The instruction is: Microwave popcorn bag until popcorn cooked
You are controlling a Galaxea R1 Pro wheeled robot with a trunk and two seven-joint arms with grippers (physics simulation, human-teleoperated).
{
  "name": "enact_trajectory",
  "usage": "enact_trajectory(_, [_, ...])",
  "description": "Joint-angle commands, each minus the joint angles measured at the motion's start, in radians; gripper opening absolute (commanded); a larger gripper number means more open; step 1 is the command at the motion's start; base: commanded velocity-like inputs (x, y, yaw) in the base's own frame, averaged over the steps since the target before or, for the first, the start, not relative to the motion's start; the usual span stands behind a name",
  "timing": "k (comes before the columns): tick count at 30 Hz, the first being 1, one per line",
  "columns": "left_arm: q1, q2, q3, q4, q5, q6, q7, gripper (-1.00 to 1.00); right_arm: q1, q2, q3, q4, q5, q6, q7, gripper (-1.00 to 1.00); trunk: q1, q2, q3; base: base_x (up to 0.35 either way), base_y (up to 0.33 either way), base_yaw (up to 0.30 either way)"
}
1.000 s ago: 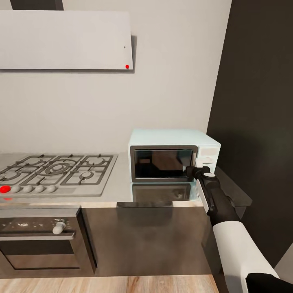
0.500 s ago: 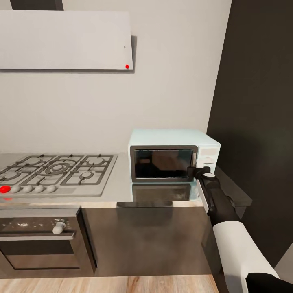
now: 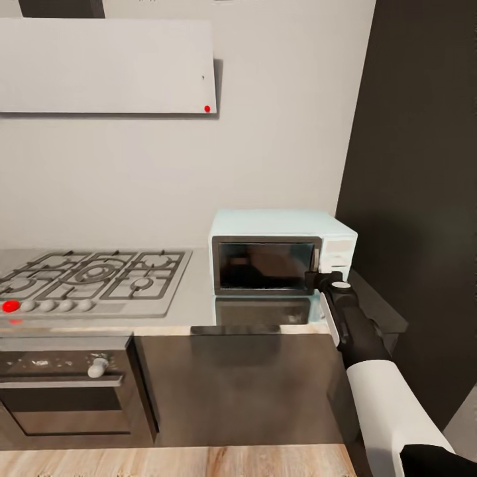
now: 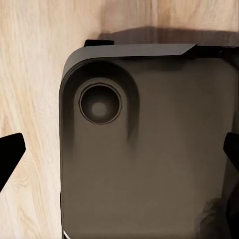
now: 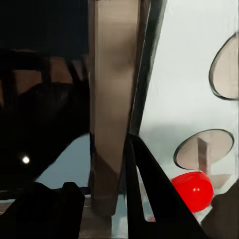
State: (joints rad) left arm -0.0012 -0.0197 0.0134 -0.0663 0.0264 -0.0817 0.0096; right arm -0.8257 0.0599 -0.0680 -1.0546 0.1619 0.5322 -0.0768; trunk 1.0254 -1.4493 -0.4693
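- Right claw (image 3: 317, 279) — black, at the door edge of the pale mint box microwave (image 3: 281, 252) on the smooth grey metallic counter (image 3: 199, 298); its grip is hard to make out.
- Left claw (image 4: 119, 159) spread wide, its fingertips cut off, above light wood floor (image 4: 30, 74).

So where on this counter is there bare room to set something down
Bare countertop lies in the strip between the gas hob and the microwave, and just before the microwave door. It is crowded at the door's right edge, where the right gripper sits.

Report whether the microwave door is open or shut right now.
Shut. In the head view the microwave door sits flush in its frame, with the right gripper at its right edge beside the control panel.
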Motion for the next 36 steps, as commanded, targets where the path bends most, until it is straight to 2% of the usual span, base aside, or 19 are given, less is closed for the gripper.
enact_trajectory(1, [0.0, 0.0, 0.001, 0.0, 0.003, -0.003, 0.001, 1.0, -0.001, 0.001, 0.008, -0.003, -0.016, 0.003, 0.006, -1.0, 0.0, -0.001, -0.001, -0.173, 0.0, 0.0])
enact_trajectory(22, [0.0, 0.001, 0.0, 0.0, 0.001, -0.003, 0.001, 1.0, -0.001, 0.001, 0.008, -0.006, -0.016, 0.004, 0.0, -1.0, 0.0, -0.001, -0.001, -0.128, 0.0, 0.0])
enact_trajectory(23, [-0.002, 0.0, 0.002, 0.0, 0.001, -0.003, 0.001, 1.0, -0.001, 0.008, 0.012, -0.007, -0.047, -0.004, -0.003, -1.0, 0.0, -0.001, -0.001, 0.0, 0.0, 0.0])
enact_trajectory(28, [-0.002, 0.0, 0.002, 0.0, 0.001, -0.003, 0.001, 1.0, -0.001, 0.012, 0.014, -0.004, -0.037, -0.004, -0.008, -1.0, 0.0, -0.001, -0.001, 0.0, 0.0, 0.0])
enact_trajectory(33, [-0.002, 0.0, 0.002, 0.0, 0.001, -0.003, 0.001, 1.0, -0.001, 0.024, 0.014, 0.007, 0.037, -0.02, -0.015, -1.0, 0.0, -0.001, -0.001, 0.0, 0.0, 0.0])
enact_trajectory(36, [-0.002, -0.002, 0.002, 0.0, 0.001, -0.003, 0.001, 1.0, -0.001, 0.024, 0.013, 0.009, 0.039, -0.022, -0.019, -1.0, 0.0, -0.001, -0.001, -0.011, 0.0, 0.0])
